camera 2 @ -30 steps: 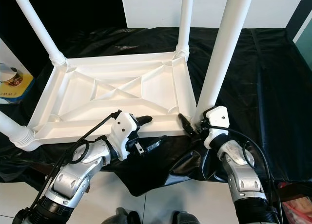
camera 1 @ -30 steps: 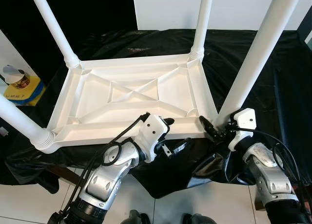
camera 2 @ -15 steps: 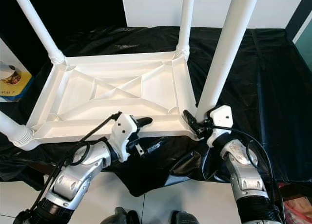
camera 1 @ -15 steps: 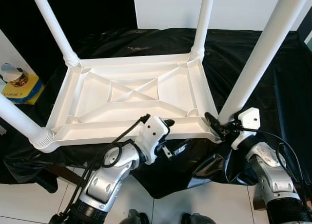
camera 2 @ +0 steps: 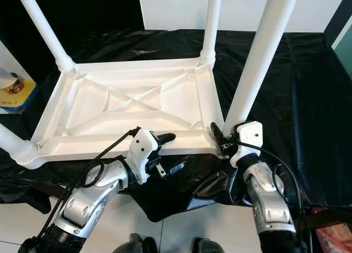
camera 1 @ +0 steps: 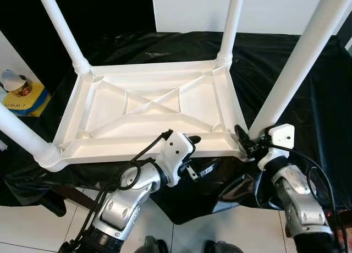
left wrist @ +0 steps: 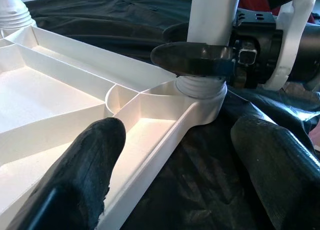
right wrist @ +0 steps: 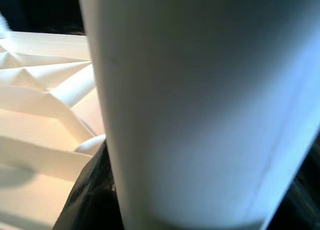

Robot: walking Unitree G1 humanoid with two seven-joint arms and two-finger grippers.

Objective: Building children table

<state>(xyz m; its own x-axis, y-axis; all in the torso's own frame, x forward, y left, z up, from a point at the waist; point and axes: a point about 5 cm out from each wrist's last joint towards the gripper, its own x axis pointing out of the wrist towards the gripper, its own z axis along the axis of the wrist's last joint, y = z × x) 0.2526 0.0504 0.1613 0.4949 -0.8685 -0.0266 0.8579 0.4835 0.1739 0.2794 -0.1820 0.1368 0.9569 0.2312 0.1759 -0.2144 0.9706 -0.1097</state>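
Right gripper (camera 1: 246, 144): fingers closed around the base of the near right leg (camera 1: 300, 60), at the corner socket. Right wrist view: the leg's white shaft close up, a dark finger (right wrist: 87, 190) against it, table ribs beyond. Right arm bent, forearm rising from below toward the corner.

Left gripper (camera 1: 193, 154): fingers parted, straddling the near rim of the table (camera 1: 148, 107), one above the rim, one below over the black sheet (camera 1: 275, 55). Left wrist view: the two fingers (left wrist: 85, 160) spread wide, rim between them, and the right gripper's finger wrapped on the leg's ribbed collar. Left arm bent at elbow, cable looped over the wrist.

Table: upside down on the sheet, four legs upright.

Far left: yellow box (camera 1: 22, 96), tin on top.
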